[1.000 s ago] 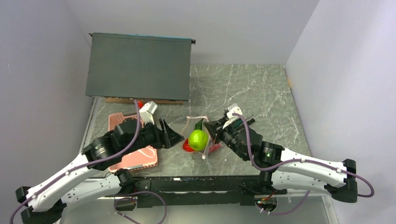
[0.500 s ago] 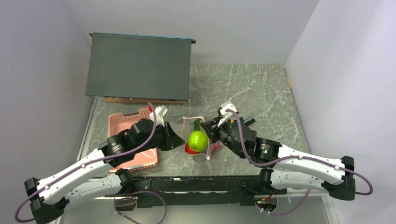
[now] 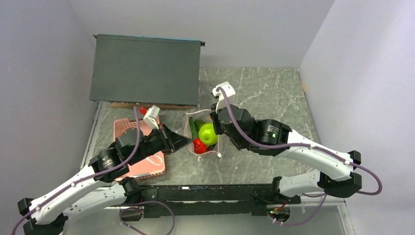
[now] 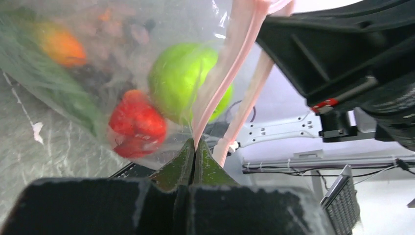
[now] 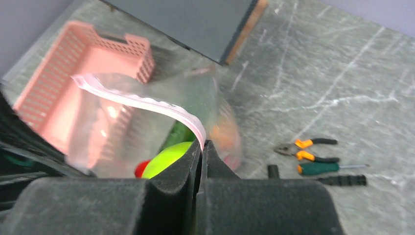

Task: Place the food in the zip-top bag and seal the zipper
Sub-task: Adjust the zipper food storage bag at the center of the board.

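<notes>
The zip-top bag [image 3: 202,138] hangs between my two grippers, its mouth partly open. Inside it lies the food: a green apple [image 3: 208,133], a red fruit [image 3: 199,146] and a long green pod [image 3: 195,126]. In the left wrist view the apple [image 4: 183,81], the red fruit [image 4: 137,120] and an orange piece [image 4: 61,44] show through the clear plastic. My left gripper [image 4: 195,144] is shut on the pink zipper [image 4: 220,83] at the bag's left edge. On the opposite end of the zipper [image 5: 147,104] my right gripper [image 5: 202,143] is also shut.
A pink slotted basket [image 3: 128,128] sits left of the bag, under my left arm. A dark grey box [image 3: 146,68] stands at the back left. Orange-handled pliers [image 5: 306,147] and a green-handled screwdriver [image 5: 323,168] lie on the marble table [image 3: 264,93] to the right.
My left gripper went from open to shut on the bag's zipper edge. The right arm swung toward the back, carrying the bag's mouth with it, and the bag shifted back and left.
</notes>
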Available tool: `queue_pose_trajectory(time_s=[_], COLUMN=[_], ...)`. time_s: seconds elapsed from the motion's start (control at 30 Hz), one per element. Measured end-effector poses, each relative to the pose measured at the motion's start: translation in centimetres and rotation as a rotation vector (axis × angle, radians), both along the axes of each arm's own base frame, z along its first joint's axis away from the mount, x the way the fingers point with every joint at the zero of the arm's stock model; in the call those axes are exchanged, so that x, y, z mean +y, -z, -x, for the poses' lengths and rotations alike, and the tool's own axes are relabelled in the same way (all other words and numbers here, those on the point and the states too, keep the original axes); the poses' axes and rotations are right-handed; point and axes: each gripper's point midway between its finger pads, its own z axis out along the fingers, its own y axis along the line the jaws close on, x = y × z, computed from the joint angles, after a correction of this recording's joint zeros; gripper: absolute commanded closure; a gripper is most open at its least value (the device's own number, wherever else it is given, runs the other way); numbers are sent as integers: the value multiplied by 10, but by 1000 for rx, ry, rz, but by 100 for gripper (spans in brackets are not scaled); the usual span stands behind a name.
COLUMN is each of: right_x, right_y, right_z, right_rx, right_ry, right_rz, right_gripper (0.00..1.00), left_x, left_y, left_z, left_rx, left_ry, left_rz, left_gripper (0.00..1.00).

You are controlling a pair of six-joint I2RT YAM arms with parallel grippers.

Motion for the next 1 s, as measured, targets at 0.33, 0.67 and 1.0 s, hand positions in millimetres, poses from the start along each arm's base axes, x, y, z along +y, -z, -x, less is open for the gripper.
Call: queue_pose_trajectory(time_s=[0.33, 0.67, 1.0], right_x=[4, 28, 15], right_y=[23, 42, 52], right_z=[-4, 17, 46], right_rx=[65, 121, 129], right_ry=[16, -167, -326], right_rz=[198, 161, 123], right_gripper=[100, 80, 24], left_x=[-7, -10, 1], left_y=[-5, 10, 5], left_z=[-3, -8, -14], left_rx=[-1, 31, 31], left_ry=[-15, -54, -125], left_rz=[133, 240, 295], left_gripper=[100, 100, 100])
